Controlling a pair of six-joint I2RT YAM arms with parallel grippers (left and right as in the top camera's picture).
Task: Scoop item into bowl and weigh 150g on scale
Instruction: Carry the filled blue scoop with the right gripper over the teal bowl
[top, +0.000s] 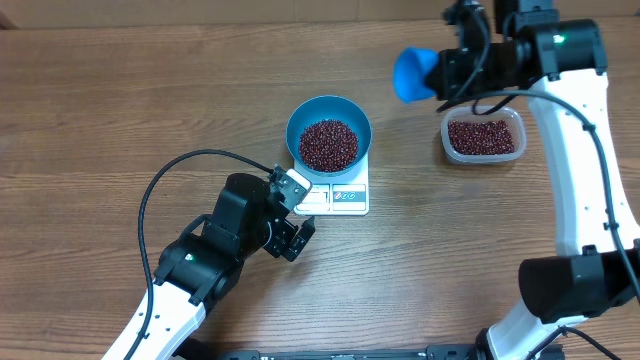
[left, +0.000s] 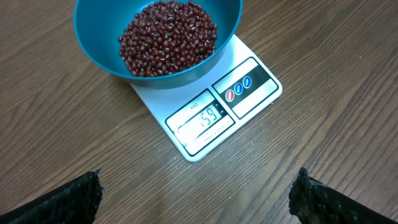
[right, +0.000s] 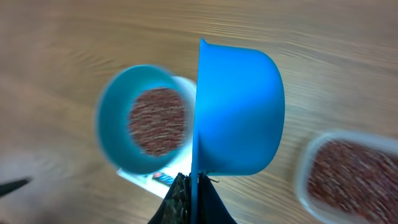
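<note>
- A black cable (top: 160, 190) loops over the brown wood-grain table (top: 100, 100) beside the left arm.
- The left gripper (top: 303, 215) hangs low just left of the scale's front edge. Its dark, pebble-textured fingers (left: 68, 202) are spread wide and hold nothing.
- The small flat white rectangular scale (top: 345, 195) lies mid-table. Its grey display, showing dark digits, and its round buttons are on the edge facing the left gripper, with nothing covering them.
- The round, deep light-blue bowl (top: 291, 135) of smooth plastic sits on the scale's far half. Inside is a heap of small glossy dark red-brown beans (top: 328, 145).
- A bright blue plastic scoop (top: 412, 75), turned on its side, is up off the table, right of the bowl and beside the tub.
- The right gripper (top: 445, 72) is clamped shut on the scoop's handle.
- A clear rounded-rectangular plastic tub (top: 445, 135) stands right of the scale and apart from it. It holds more beans, and the right arm crosses above its far edge.
</note>
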